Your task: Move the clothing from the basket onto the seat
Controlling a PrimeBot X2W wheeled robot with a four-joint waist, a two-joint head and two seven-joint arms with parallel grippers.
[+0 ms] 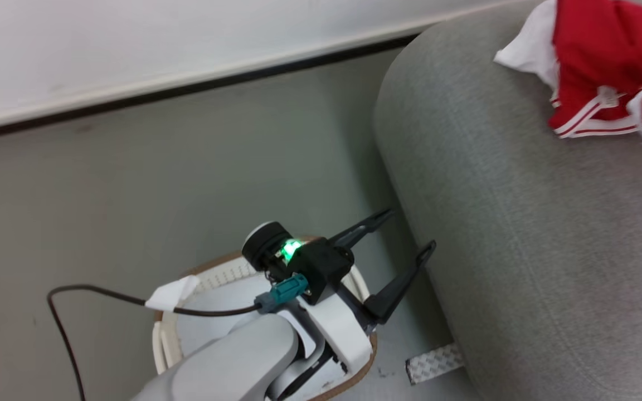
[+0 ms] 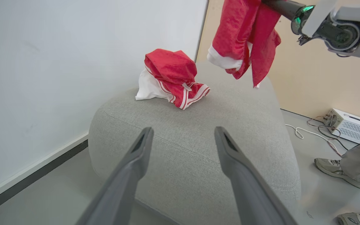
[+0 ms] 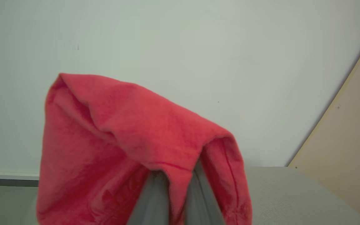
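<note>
You've 1 crumpled red garment w/ white trim (image 2: 170,72) on light grey fabric sofa (image 2: 198,137) — 2nd red garment (image 2: 239,34) hangs above; tan-rimmed white plastic basket (image 1: 218,271) beside it.

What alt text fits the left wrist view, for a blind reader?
The right end effector holds a red garment above a grey seat, where a second red garment with white stripes lies crumpled. The open left end effector points toward the seat; a person's shoe is at right.
</note>
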